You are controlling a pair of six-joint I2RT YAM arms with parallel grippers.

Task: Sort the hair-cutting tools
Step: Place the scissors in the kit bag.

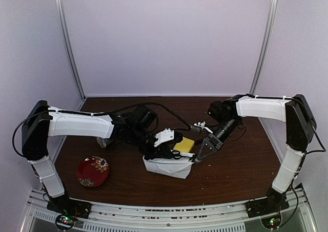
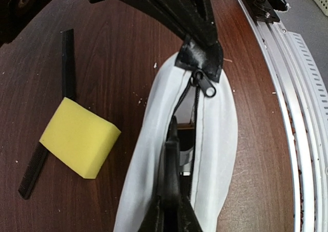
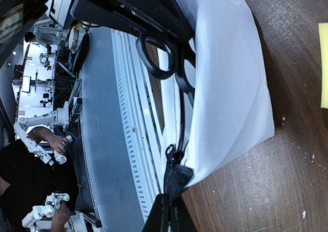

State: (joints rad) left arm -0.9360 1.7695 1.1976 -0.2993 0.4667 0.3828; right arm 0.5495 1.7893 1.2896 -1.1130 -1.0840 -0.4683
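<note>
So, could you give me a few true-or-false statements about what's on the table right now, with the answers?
1. The white pouch has its zipper open. True.
2. The yellow sponge lies inside the pouch. False: it sits on the table beside it, overlapping a black comb.
3. The right gripper pinches the black tab at the pouch's end. True.
4. The red plate is on the right arm's side. False: it lies by the left arm.
5. The scissors are at the pouch's mouth. True.
</note>
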